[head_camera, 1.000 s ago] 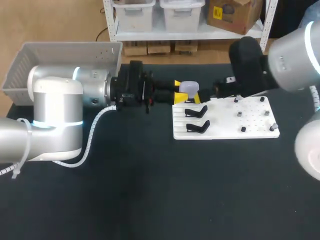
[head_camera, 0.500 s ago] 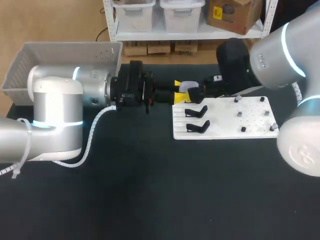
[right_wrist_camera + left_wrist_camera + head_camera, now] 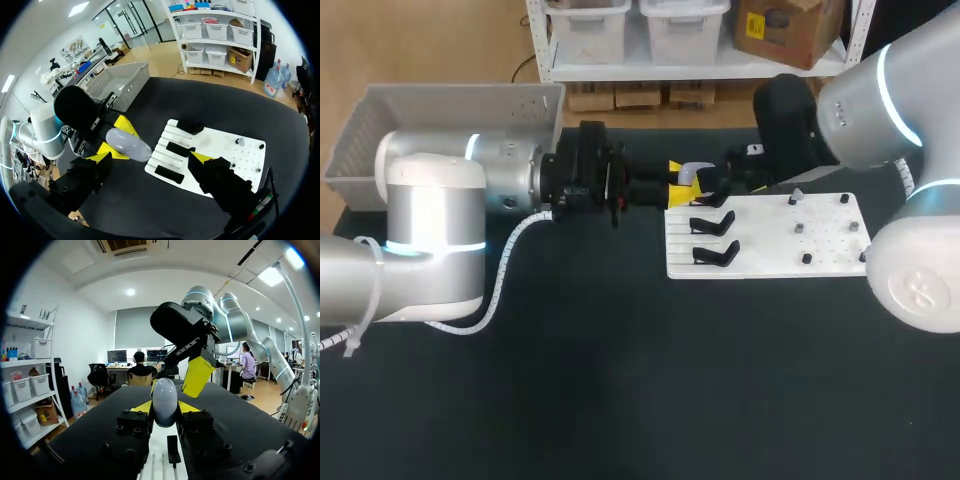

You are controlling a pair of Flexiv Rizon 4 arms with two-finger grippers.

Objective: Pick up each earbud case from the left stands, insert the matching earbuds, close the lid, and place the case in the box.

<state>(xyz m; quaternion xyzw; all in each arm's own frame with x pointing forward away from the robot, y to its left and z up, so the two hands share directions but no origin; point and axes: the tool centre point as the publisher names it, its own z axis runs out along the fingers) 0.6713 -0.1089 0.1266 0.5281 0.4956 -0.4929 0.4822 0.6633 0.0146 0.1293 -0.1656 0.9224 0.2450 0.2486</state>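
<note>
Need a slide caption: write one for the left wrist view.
Left gripper holds the case; right gripper, open, just beyond it.

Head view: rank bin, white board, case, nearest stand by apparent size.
1. bin, even though it is partly hidden
2. white board
3. nearest stand and case: these look close in size, and the case is partly hidden, so they are not ranked.

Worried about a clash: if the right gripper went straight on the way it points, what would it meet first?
Most likely the earbud case, shut in the left gripper just ahead of the right gripper; depth is unclear, so it might instead reach the white board.
</note>
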